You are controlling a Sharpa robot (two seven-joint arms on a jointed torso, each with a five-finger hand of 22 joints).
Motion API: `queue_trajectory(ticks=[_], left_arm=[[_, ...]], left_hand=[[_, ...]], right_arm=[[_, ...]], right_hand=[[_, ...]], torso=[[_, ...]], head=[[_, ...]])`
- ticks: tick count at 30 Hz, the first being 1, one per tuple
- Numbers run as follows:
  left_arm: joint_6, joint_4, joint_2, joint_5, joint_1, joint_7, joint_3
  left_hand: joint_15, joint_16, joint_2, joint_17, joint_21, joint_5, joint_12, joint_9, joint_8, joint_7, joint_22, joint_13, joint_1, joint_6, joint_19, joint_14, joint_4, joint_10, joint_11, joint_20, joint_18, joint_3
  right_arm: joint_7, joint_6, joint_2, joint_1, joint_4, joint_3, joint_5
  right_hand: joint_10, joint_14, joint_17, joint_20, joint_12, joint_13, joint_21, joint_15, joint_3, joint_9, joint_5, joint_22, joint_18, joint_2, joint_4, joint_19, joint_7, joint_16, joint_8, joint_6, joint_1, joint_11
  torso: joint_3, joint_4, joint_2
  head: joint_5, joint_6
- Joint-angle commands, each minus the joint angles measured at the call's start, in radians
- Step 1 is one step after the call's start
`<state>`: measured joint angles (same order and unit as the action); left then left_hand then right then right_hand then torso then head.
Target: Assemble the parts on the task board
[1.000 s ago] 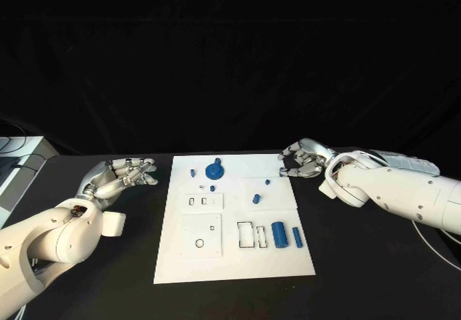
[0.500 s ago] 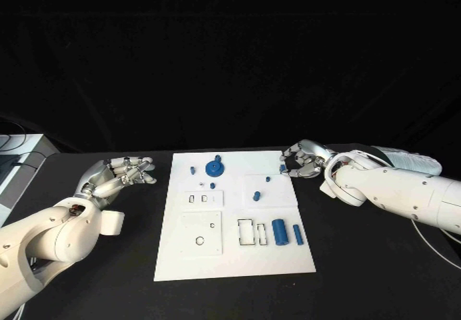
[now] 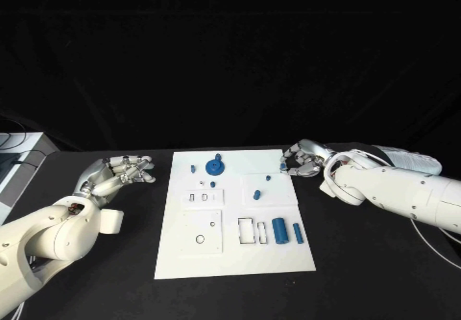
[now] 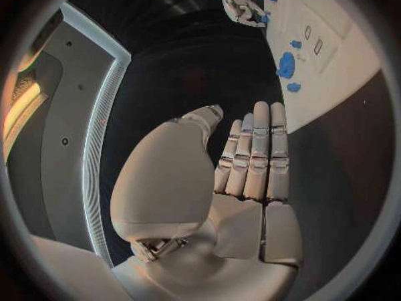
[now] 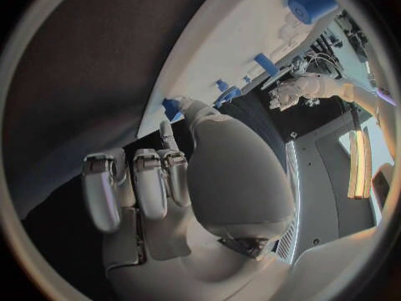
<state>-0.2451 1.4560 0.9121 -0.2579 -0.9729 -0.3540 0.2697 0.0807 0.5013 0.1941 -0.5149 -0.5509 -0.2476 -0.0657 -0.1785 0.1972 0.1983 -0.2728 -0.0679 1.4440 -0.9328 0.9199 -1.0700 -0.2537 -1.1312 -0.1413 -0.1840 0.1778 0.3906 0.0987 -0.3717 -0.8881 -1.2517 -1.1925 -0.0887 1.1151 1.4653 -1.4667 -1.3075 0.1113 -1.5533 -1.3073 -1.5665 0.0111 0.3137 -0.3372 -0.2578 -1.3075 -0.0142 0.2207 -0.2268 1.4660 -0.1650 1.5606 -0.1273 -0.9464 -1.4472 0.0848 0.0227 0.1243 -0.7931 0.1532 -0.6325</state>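
Note:
The white task board (image 3: 235,257) lies in the middle of the black table. A blue gear (image 3: 215,170) stands near its far edge, with a small blue piece (image 3: 193,171) to its left. Another small piece (image 3: 256,195) sits mid-board. A blue cylinder (image 3: 280,232) and a thinner pin (image 3: 297,233) lie at the right, near rectangular slots. My right hand (image 3: 304,162) is curled at the board's far right corner and pinches a small blue part (image 3: 285,167). My left hand (image 3: 120,175) hovers off the board's left side, fingers partly curled, holding nothing.
A pale box (image 3: 17,163) stands at the table's left edge. A cable (image 3: 434,250) runs along the right side. The board has recessed plates with slots (image 3: 202,198) and a ring hole (image 3: 200,239).
My right hand has lowered slightly with the small blue part between its fingers. The left hand has hardly moved.

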Motion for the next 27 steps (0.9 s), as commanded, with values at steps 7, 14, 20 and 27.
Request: queue_trajectory(ticks=[7, 14, 20, 27], left_arm=[[0.014, 0.000, 0.001, -0.003, 0.000, -0.008, 0.001], [0.014, -0.001, 0.001, -0.003, 0.000, -0.007, 0.001], [0.014, -0.003, 0.001, -0.003, 0.000, -0.006, 0.001], [0.014, -0.004, 0.000, -0.003, 0.000, -0.005, 0.001]], left_hand=[[0.000, 0.003, 0.006, -0.002, -0.004, 0.006, 0.002, -0.001, -0.002, 0.002, -0.002, 0.000, -0.003, -0.001, -0.009, 0.009, -0.001, -0.003, 0.000, -0.002, 0.000, 0.007], [0.000, 0.003, 0.006, -0.002, -0.004, 0.006, 0.002, -0.001, -0.002, 0.002, -0.002, 0.000, -0.003, -0.001, -0.009, 0.009, -0.001, -0.003, 0.000, -0.002, 0.000, 0.007], [0.000, 0.003, 0.006, -0.002, -0.005, 0.006, 0.002, -0.001, -0.003, 0.003, -0.003, 0.001, -0.003, 0.000, -0.010, 0.009, -0.001, -0.002, 0.000, -0.002, 0.000, 0.007], [0.000, 0.003, 0.006, -0.002, -0.005, 0.006, 0.002, -0.001, -0.003, 0.003, -0.003, 0.001, -0.003, 0.000, -0.010, 0.009, -0.001, -0.002, 0.000, -0.002, 0.000, 0.007]], right_arm=[[-0.006, 0.026, 0.006, 0.003, 0.007, -0.001, 0.013], [-0.009, 0.030, 0.011, 0.005, 0.008, -0.001, 0.015], [-0.010, 0.016, 0.013, 0.005, 0.005, -0.001, 0.017], [-0.018, -0.063, 0.013, 0.006, -0.011, -0.001, 0.013]], right_hand=[[0.095, -0.096, -0.229, -0.010, -0.006, -0.254, -0.002, -0.016, 0.061, -0.008, -0.001, -0.261, 0.013, -0.043, 0.002, 0.103, 0.015, 0.002, -0.025, -0.048, -0.007, -0.016], [0.096, -0.096, -0.231, -0.011, -0.007, -0.255, -0.004, -0.017, 0.065, -0.008, 0.002, -0.263, 0.014, -0.042, 0.005, 0.104, 0.016, 0.002, -0.026, -0.049, -0.007, -0.017], [0.099, -0.097, -0.231, -0.013, -0.010, -0.257, -0.004, -0.018, 0.067, -0.008, 0.009, -0.263, 0.014, -0.036, 0.005, 0.105, 0.016, 0.002, -0.026, -0.050, -0.001, -0.017], [0.105, -0.098, -0.236, -0.018, -0.017, -0.264, -0.004, -0.024, 0.076, -0.013, 0.014, -0.263, 0.014, -0.036, 0.002, 0.105, 0.026, 0.003, -0.041, -0.073, 0.015, -0.025]], torso=[[0.0010, -0.0008, -0.001], [0.0015, -0.0006, 0.000], [0.0017, -0.0003, -0.001], [0.0023, -0.0004, 0.000]], head=[[0.001, -0.002], [-0.001, -0.004], [0.000, -0.005], [-0.001, -0.005]])
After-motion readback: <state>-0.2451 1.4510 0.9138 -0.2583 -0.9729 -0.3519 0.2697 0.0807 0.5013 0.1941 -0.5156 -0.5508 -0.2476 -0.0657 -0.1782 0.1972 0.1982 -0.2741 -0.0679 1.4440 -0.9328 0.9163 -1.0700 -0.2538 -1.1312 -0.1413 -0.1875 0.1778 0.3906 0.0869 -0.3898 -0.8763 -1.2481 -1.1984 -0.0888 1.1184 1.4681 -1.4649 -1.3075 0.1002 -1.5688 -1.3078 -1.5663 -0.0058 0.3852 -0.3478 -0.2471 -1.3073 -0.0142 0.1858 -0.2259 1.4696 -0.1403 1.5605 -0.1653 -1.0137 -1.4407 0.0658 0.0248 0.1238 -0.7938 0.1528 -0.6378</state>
